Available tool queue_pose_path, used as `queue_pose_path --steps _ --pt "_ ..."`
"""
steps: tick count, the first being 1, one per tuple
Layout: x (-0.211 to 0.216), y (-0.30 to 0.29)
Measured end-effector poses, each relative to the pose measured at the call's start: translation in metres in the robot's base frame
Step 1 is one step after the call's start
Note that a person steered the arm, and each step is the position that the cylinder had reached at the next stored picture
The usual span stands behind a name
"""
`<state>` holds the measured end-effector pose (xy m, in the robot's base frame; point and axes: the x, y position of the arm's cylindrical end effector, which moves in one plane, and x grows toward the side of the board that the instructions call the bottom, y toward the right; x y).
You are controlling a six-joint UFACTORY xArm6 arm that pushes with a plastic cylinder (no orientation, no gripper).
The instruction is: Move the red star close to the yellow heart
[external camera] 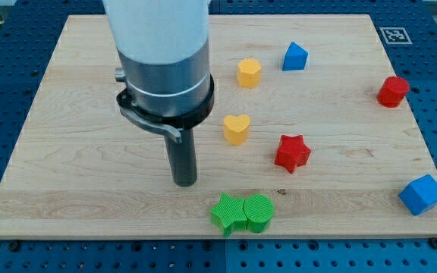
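Observation:
The red star (pixel 292 152) lies on the wooden board right of centre. The yellow heart (pixel 236 129) lies a short way to its upper left, with a gap between them. My tip (pixel 184 183) rests on the board to the lower left of the heart, well left of the star, touching no block.
A yellow hexagon-like block (pixel 249 73) and a blue block (pixel 295 57) lie near the view's top. A red cylinder (pixel 392 91) lies at the right. A blue cube (pixel 422 194) lies at the lower right. A green star (pixel 227 213) and green cylinder (pixel 259 211) touch near the bottom edge.

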<state>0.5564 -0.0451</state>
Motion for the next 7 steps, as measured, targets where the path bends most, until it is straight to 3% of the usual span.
queue_pose_path --steps 2,3,5,7 --pt "-0.012 0.081" --pt "-0.022 0.088" --pt "0.008 0.088" --pt "0.012 0.153"
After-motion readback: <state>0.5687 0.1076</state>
